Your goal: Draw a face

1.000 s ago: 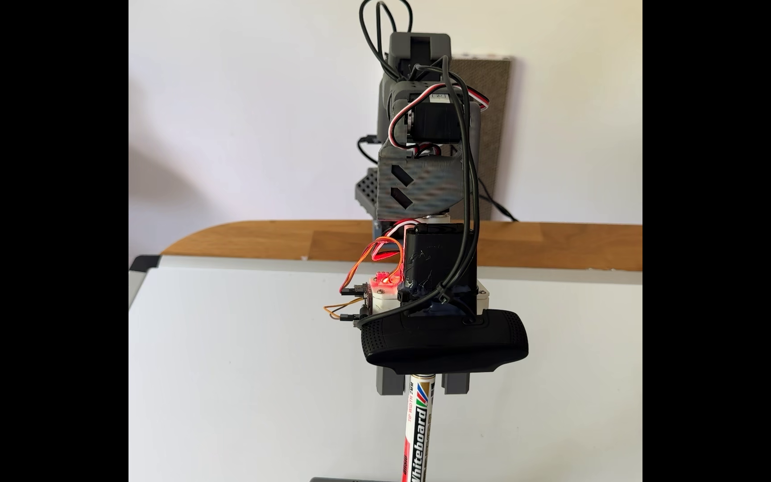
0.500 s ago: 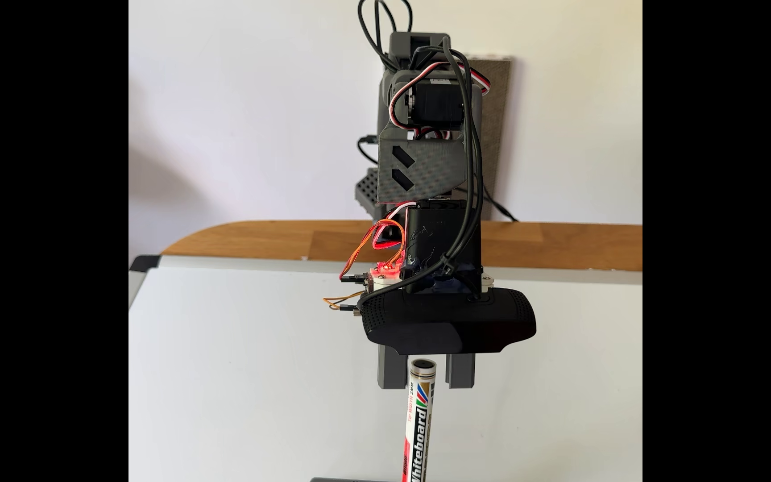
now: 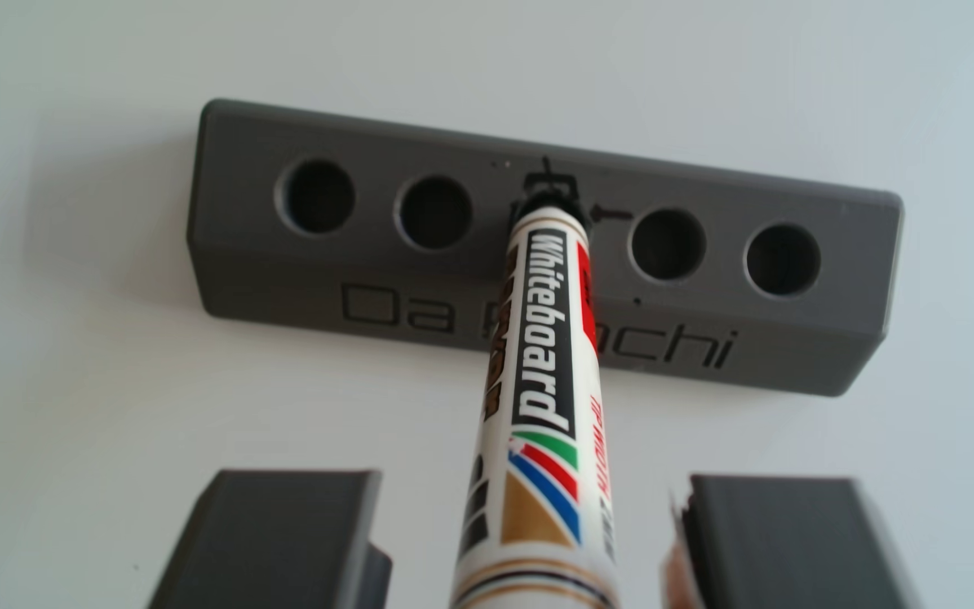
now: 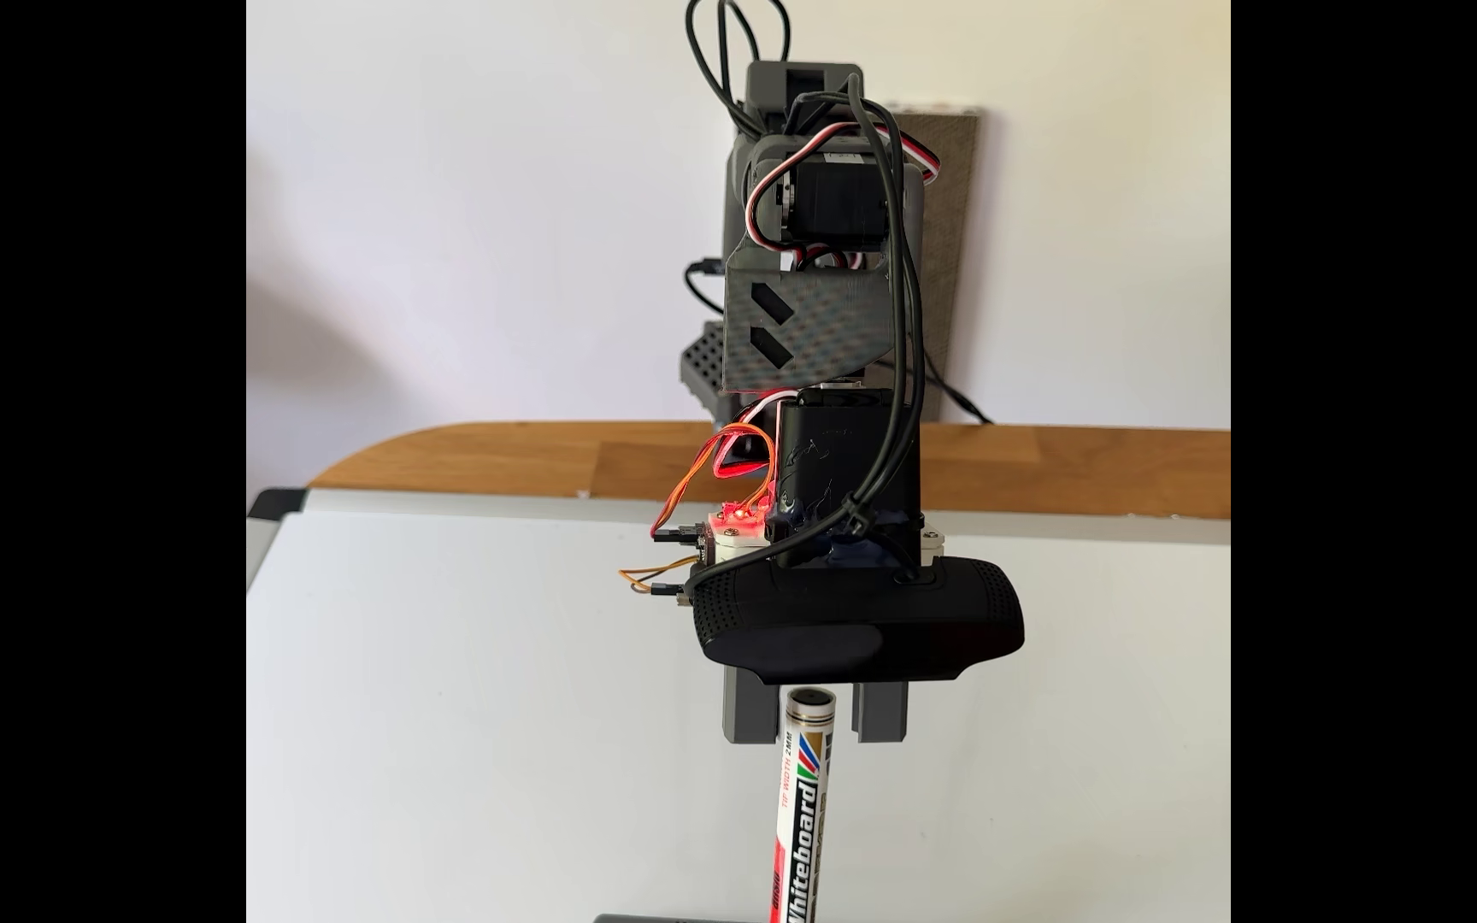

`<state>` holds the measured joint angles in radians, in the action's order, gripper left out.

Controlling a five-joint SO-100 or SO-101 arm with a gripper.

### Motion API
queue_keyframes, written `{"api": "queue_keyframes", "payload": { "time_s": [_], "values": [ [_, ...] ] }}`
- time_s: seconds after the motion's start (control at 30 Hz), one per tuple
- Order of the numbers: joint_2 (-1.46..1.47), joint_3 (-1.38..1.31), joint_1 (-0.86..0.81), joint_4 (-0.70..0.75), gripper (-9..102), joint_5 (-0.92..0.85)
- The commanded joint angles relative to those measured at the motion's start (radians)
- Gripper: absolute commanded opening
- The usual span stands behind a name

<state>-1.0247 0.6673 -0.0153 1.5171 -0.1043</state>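
Note:
A white "Whiteboard" marker (image 3: pixel 543 363) stands tip down in the middle hole of a grey holder (image 3: pixel 356 275) engraved "Da Pinchi". Dark marks, one an arrow, are drawn above and beside that hole. In the fixed view the marker (image 4: pixel 801 799) rises from the holder (image 4: pixel 655 918) at the bottom edge, its top end bare. My gripper (image 4: pixel 815 735) is open, one grey finger on each side of the marker's top with a gap on both sides. The other view shows the same gripper (image 3: pixel 531 486) straddling the marker without touching it. The face is out of view.
The holder rests on a white whiteboard (image 4: pixel 451 710) with a grey frame (image 4: pixel 273 510), lying on a wooden table (image 4: pixel 540 461) against a white wall. A black webcam (image 4: pixel 859 621) and loose cables ride on my wrist. The holder's other holes (image 3: pixel 435 211) are empty.
Over the last second my gripper rose off the marker, baring its top end. The marker stayed in the holder. Since half a second ago almost nothing has moved.

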Motion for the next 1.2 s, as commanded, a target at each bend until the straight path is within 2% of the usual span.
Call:
{"api": "queue_keyframes", "payload": {
  "time_s": [0.0,0.6,0.93,1.17],
  "values": [
    [-0.028,-0.058,-0.006,0.009,100,-0.011],
    [0.002,-0.063,-0.005,0.0,99,-0.011],
    [0.0,-0.071,-0.005,0.0,67,-0.011],
    [0.0,-0.071,-0.005,0.0,53,-0.012]
  ]
}}
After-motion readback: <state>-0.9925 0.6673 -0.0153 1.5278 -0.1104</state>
